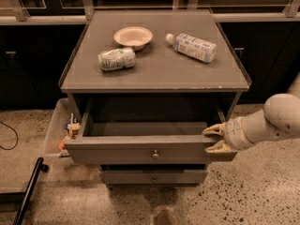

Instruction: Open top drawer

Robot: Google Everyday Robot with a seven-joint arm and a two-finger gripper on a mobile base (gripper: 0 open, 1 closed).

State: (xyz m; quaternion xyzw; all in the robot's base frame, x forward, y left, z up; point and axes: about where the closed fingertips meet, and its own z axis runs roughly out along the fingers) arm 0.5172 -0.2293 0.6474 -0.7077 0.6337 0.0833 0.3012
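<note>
The top drawer (117, 153) is a wide grey-brown front with a small round knob (155, 153) at its centre. It stands pulled well out of the cabinet, and its inside looks dark and empty. My gripper (212, 138) is at the right end of the drawer front. One yellowish finger (213, 129) lies over the front's top edge and the other (216, 148) against its outer face, but it is wide open around the front. My white arm (272, 121) comes in from the right.
The cabinet top (154, 74) carries a shallow bowl (133, 36), a bottle lying on its side (192, 47) and a toppled can (116, 59). A shorter drawer (131, 176) sits closed below. A clear bin (52, 136) with small items stands at the left, and a black pole (28, 191) leans at lower left.
</note>
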